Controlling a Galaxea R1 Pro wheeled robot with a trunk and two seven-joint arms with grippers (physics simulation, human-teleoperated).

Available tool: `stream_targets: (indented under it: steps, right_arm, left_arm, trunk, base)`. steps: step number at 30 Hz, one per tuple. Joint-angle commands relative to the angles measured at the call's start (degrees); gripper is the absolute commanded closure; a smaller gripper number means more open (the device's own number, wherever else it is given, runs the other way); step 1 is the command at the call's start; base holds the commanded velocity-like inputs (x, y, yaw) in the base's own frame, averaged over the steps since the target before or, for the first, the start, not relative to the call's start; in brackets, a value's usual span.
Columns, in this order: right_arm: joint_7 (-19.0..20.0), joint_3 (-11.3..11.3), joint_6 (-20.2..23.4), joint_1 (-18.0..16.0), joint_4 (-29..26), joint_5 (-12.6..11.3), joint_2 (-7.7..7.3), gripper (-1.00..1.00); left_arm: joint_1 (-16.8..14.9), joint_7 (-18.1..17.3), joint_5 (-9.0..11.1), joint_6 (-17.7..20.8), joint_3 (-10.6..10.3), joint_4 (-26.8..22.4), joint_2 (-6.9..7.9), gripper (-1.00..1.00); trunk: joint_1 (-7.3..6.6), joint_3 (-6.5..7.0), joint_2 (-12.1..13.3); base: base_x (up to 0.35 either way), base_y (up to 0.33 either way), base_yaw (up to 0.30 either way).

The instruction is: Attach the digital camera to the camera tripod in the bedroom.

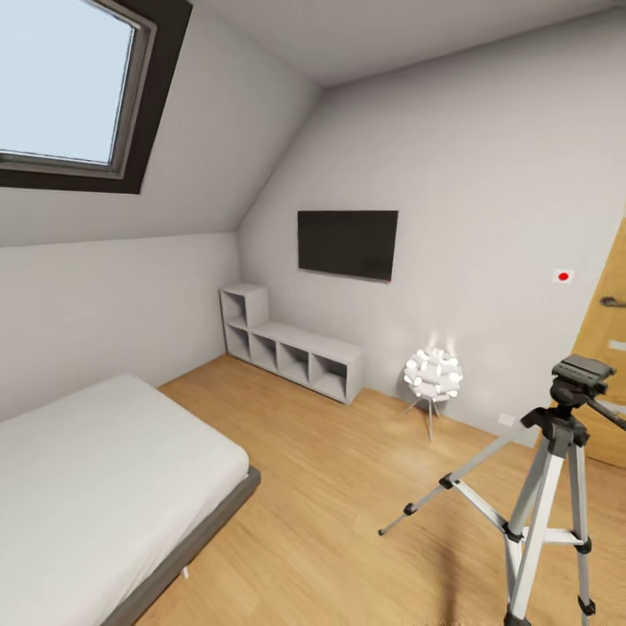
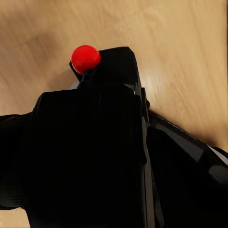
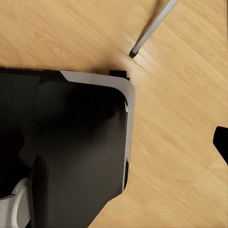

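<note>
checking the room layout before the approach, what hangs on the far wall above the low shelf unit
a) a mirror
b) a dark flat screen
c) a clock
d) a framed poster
b, the head view shows a dark flat screen mounted on the grey-white wall just above and to the right of the low shelf unit.

camera tripod (image 1: 556,469) legs cut off at frame bottom, digital camera (image 2: 90,156) body hiding left jaws
</note>
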Motion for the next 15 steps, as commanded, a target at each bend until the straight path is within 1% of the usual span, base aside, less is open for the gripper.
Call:
stream_targets:
  steps: [1, 15]
  right_arm:
    - [0.09, -0.49, -0.22, -0.06, 0.18, 0.48, -0.04, -1.00]
    - [0.09, -0.51, -0.23, -0.06, 0.18, 0.48, -0.04, -1.00]
  left_arm:
    - [0.00, 0.07, -0.26, -0.13, 0.45, -0.01, -0.02, 1.00]
    - [0.00, 0.07, -0.29, -0.17, 0.45, -0.01, -0.02, 1.00]
  trunk:
    - [0.02, -0.02, -0.04]
    - [0.02, -0.02, -0.04]
  base:
    - [0.000, 0.000, -0.283]
    - [0.000, 0.000, -0.284]
